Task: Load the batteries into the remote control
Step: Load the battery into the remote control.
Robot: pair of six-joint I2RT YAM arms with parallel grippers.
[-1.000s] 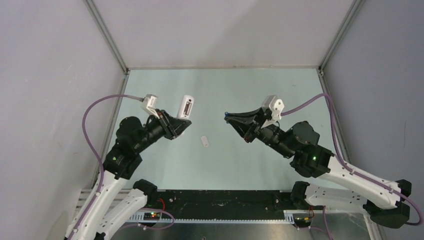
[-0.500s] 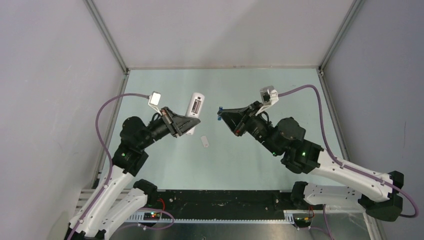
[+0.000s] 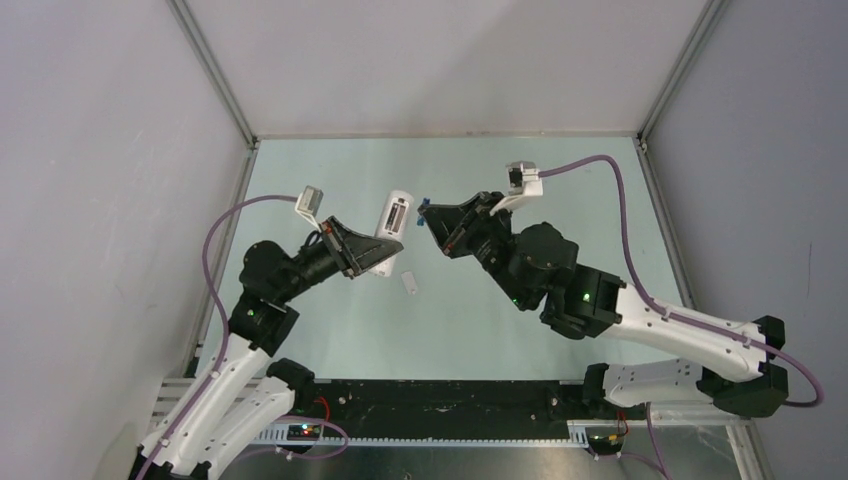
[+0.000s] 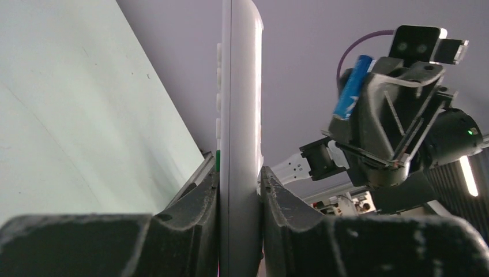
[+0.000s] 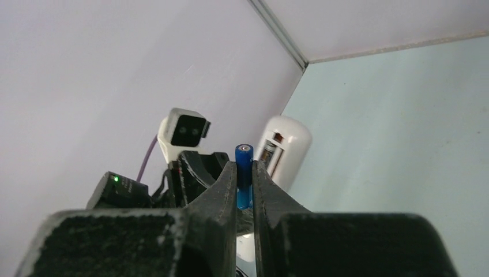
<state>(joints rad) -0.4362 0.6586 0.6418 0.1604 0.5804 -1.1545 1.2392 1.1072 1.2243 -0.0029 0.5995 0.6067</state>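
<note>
The white remote control [image 3: 394, 220] is held roughly level above the table, with my left gripper [image 3: 383, 252] shut on its near end. In the left wrist view the remote control [image 4: 239, 109] is edge-on between the pads of the left gripper [image 4: 239, 182]. My right gripper [image 3: 426, 214] is shut on the bright blue battery [image 3: 424, 207], just right of the remote and apart from it. In the right wrist view the blue battery [image 5: 244, 164] sticks up from the right gripper [image 5: 244, 176]. Behind it is the remote control [image 5: 285, 147], back open, with a dark slim shape inside.
A small white flat piece [image 3: 408, 282] lies on the pale green table [image 3: 560, 190] below the two grippers. Grey walls enclose the table on the left, the far side and the right. Both arm bases sit at the near edge.
The right gripper has carried the blue battery left and farther back, close to the remote. The left arm has swung the remote to the right and turned it toward the right gripper.
</note>
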